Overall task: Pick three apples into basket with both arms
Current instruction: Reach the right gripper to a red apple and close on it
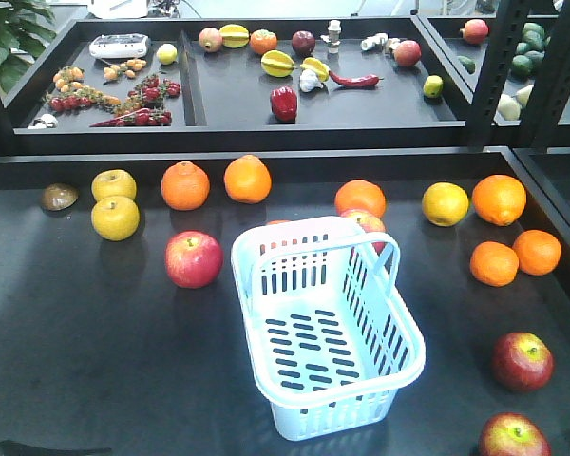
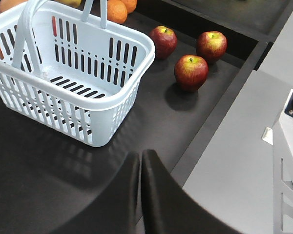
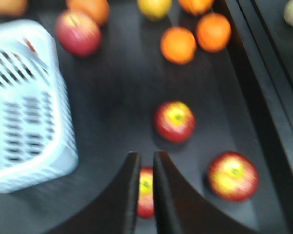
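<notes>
The pale blue basket (image 1: 328, 323) stands empty in the middle of the black table. Two dark red apples (image 1: 522, 361) (image 1: 513, 437) lie at the front right. The left wrist view shows all three apples (image 2: 163, 41) (image 2: 211, 46) (image 2: 191, 72) to the right of the basket (image 2: 132, 73). My left gripper (image 2: 140, 155) is shut and empty, above the table's front edge, apart from the basket. The right wrist view is blurred. My right gripper (image 3: 146, 157) is partly open and empty, hovering over one apple (image 3: 145, 192). Two more apples (image 3: 174, 121) (image 3: 233, 175) lie ahead and to the right. The basket (image 3: 53, 122) is to the left.
Another red apple (image 1: 193, 258) lies left of the basket and one (image 1: 366, 223) sits behind it. Oranges (image 1: 494, 263) and yellow fruits (image 1: 115, 217) are spread across the back. A raised rim (image 1: 551, 204) bounds the table on the right. Shelf trays (image 1: 313, 114) of produce stand behind.
</notes>
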Tool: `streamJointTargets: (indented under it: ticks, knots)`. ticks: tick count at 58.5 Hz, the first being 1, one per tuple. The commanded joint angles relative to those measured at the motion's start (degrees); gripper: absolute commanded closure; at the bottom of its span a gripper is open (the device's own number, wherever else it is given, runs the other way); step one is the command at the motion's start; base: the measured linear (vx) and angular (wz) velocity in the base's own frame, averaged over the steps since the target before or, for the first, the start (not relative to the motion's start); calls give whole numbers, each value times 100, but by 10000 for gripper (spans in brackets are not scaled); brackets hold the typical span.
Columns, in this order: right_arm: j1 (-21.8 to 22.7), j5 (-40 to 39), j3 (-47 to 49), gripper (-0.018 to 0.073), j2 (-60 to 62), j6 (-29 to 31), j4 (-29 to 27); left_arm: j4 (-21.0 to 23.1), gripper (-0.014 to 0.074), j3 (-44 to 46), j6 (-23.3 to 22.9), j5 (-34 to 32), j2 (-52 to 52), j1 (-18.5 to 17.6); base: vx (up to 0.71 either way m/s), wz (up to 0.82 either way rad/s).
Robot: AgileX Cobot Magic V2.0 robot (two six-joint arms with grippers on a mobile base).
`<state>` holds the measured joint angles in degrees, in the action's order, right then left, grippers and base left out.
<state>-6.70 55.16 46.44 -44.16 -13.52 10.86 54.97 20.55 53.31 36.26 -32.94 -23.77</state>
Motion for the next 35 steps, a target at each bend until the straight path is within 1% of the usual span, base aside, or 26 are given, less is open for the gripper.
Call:
streamJointTargets:
  ticks: [1,4,9,11,14,16,20,30,35]
  knots:
    - [43,-99,328,288,-629,213,225,268,602,131,-19,-218,8,-35,0,0]
    - [43,-135,334,166,-897,236,262,268,602,131,-19,-218,8,-35,0,0]
    - [43,-213,334,6,-1304,138,390,268,602,131,-19,-218,8,-35,0,0]
    - [43,-226,328,-41,-1428,-4,377,268,602,131,-19,-218,8,-35,0,0]
    - [43,-291,328,-87,-1579,-129,365,268,602,125,-19,-212,8,-35,0,0]
    - [43,-310,328,-105,-1692,-129,365,268,602,125,-19,-212,8,-35,0,0]
    - [71,-258,346,-109,-1930,-113,366,268,602,120,-19,-212,8,-35,0,0]
    - [117,-21,377,-78,-2747,-66,339,268,602,121,-19,-218,8,-35,0,0]
    - [117,-3,377,-67,-3259,-30,124,268,602,121,-19,-224,8,-35,0,0]
